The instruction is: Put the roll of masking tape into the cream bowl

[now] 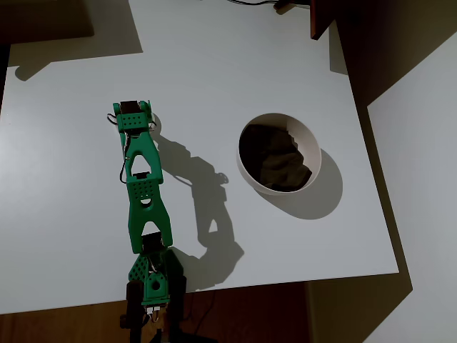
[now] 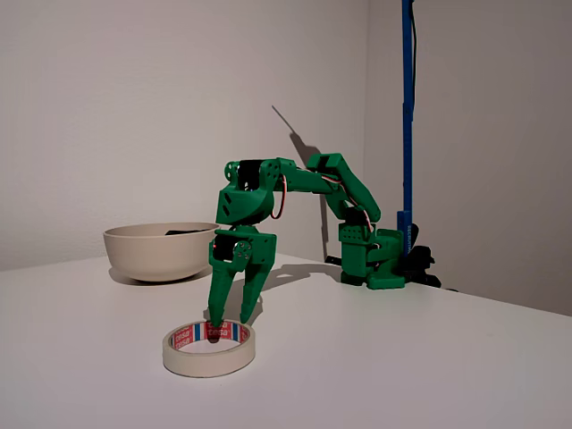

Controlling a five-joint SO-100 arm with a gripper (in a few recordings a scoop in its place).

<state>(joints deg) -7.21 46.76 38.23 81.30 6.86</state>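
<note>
The white table (image 1: 214, 71) is lying mostly bare: wide open surface is stretching along its far edge and around the cream bowl (image 1: 279, 153), which is sitting toward the right side in the overhead view, well clear of every edge. In the fixed view the roll of masking tape (image 2: 209, 349) is lying flat near the table's front edge, with free surface on both sides and the bowl well apart behind it. The green arm (image 1: 145, 196) is reaching out from its base at one table edge, upper links folded high and the wrist pointing straight down. The gripper (image 2: 231, 319) is standing over the roll with its jaws parted; one fingertip (image 2: 215, 326) is dipping inside the ring's open centre, the other hanging just outside the wall, not yet closed on it.
</note>
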